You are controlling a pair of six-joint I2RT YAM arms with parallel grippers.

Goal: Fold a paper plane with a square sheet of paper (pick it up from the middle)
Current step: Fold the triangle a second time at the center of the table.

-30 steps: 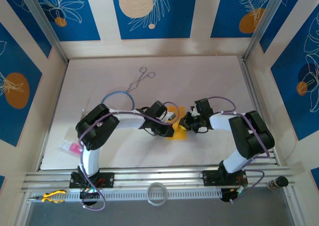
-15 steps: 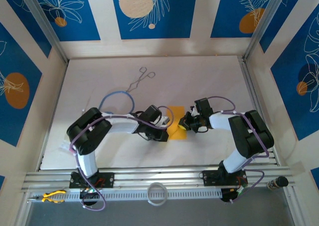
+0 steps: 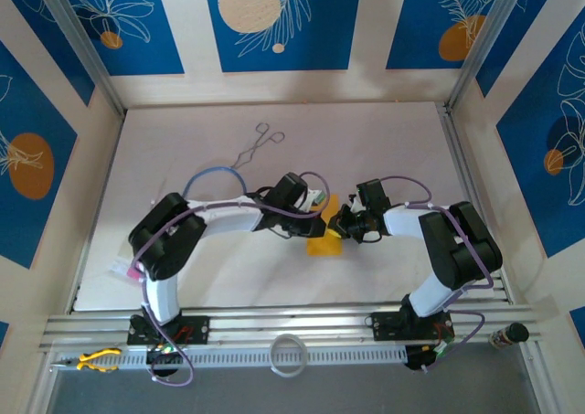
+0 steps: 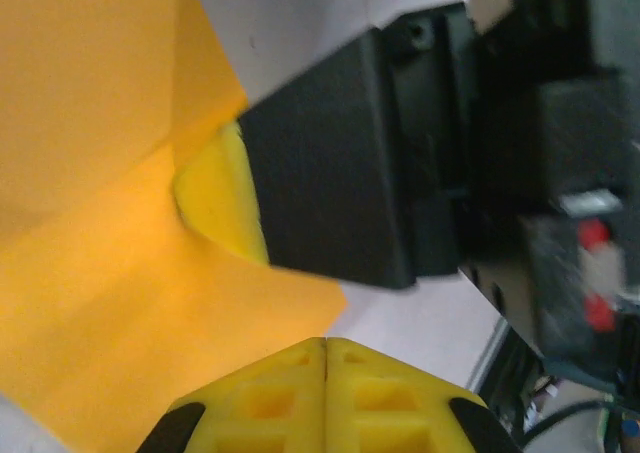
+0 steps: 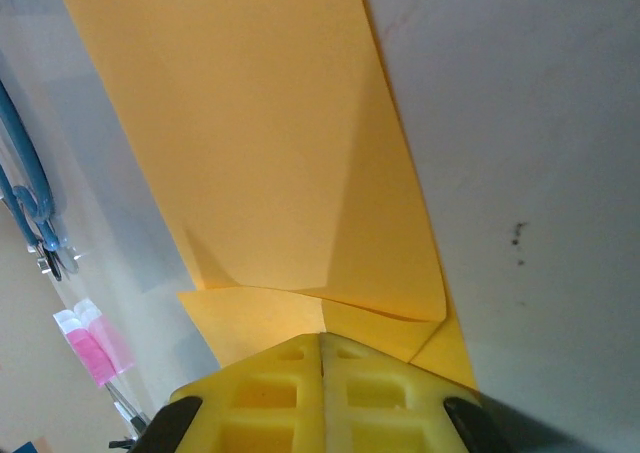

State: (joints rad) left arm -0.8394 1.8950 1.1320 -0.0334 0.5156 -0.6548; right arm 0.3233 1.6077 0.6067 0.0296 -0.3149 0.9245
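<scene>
wire forceps [image 3: 259, 145]: lying apart on bench [image 3: 384, 149] | sheet of paper [image 3: 324, 243]: thin, creased, being flanked by left pincer [image 4: 325, 351], right pincer [image 5: 322, 345], both closed

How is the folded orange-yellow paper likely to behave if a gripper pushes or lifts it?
Probably floppy: the paper looks thin, and the edge of its folded flap bows gently in the right wrist view. Likely very light, so a push may slide it across the smooth table or buckle it. Its creases might spring open when released.
</scene>
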